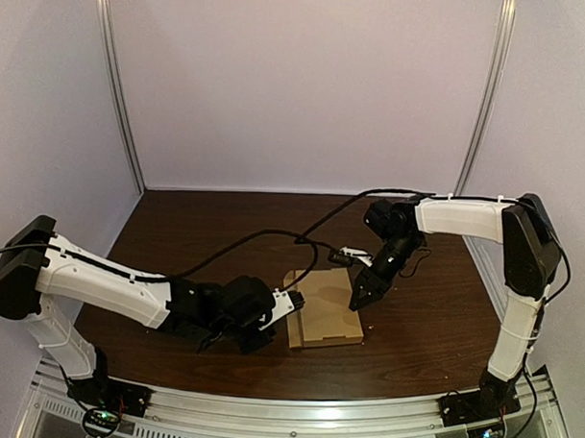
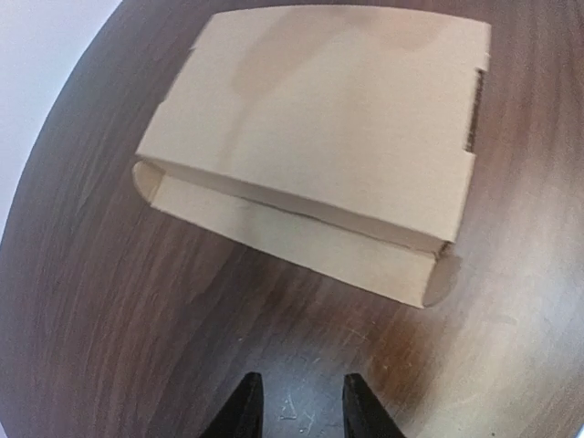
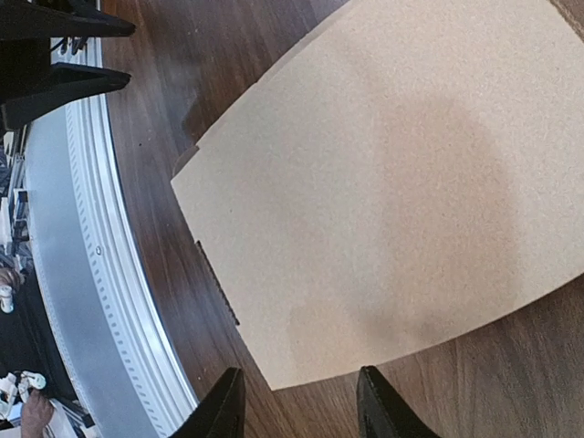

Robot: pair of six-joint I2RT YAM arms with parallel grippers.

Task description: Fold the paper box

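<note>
You're on the closing step, by my read. The paper box (image 1: 325, 311) lies low and flat near the middle of the table (image 1: 225, 217), lid panel down. One long flap (image 2: 301, 242) lies untucked on the wood along the side facing your left arm, with rounded tabs (image 2: 443, 278) at both ends. The left gripper (image 2: 301, 412) is partly open and holds nothing. Its fingers (image 2: 245, 411) are low over bare table, near that flap's edge but apart from it, roughly square to its length. The right gripper (image 3: 299, 411) is also open and empty, tips angled down at the box's opposite side. In the right wrist view a corner of the lid panel sits just ahead of the gap between its fingers (image 3: 222, 411). I can't tell from any view whether they touch the cardboard. The next move likely calls for the left arm to get under or onto the flap edge, swing it up and tuck it under the lid. The right arm would pin or slightly lift the lid so the box doesn't slide. The flap is flush with the table, so getting a finger under it looks fiddly.
</note>
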